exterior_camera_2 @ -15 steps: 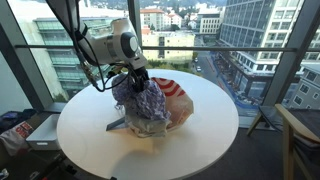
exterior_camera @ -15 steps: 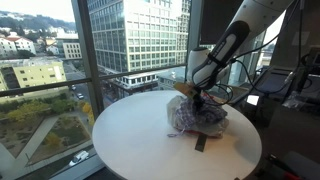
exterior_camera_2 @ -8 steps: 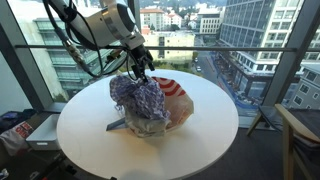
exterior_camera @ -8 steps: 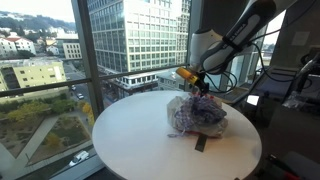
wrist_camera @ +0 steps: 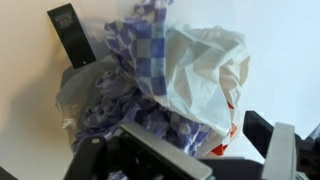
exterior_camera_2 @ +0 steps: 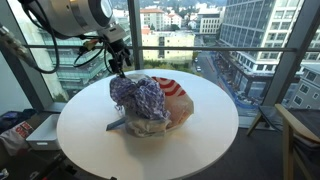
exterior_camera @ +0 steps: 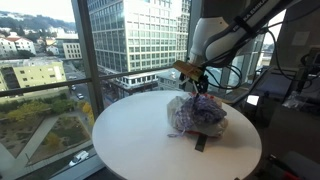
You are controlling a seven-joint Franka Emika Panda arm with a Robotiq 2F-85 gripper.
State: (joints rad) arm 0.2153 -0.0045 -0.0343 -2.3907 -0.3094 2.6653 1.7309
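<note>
A blue-and-white checked cloth point(exterior_camera: 197, 113) point(exterior_camera_2: 138, 98) lies bunched over a white plastic bag with red print point(exterior_camera_2: 176, 98) on the round white table point(exterior_camera: 130, 140) point(exterior_camera_2: 90, 140). My gripper point(exterior_camera: 199, 78) point(exterior_camera_2: 119, 62) hangs open above the heap, clear of it, with nothing between its fingers. In the wrist view the cloth point(wrist_camera: 140, 60) and the bag point(wrist_camera: 205, 65) lie mid-frame, with bare table on both sides, below the open gripper point(wrist_camera: 215, 140). A dark flat strip point(wrist_camera: 72, 35) point(exterior_camera: 200, 143) pokes out from under the heap.
The table stands beside floor-to-ceiling windows with a city outside. Dark equipment and cables point(exterior_camera: 265, 90) stand behind the table. A chair point(exterior_camera_2: 300, 135) is at one side, and a bag with clutter point(exterior_camera_2: 15, 128) lies on the floor.
My gripper has let go of the cloth, opened, and risen away from the heap. The cloth has settled onto the bag.
</note>
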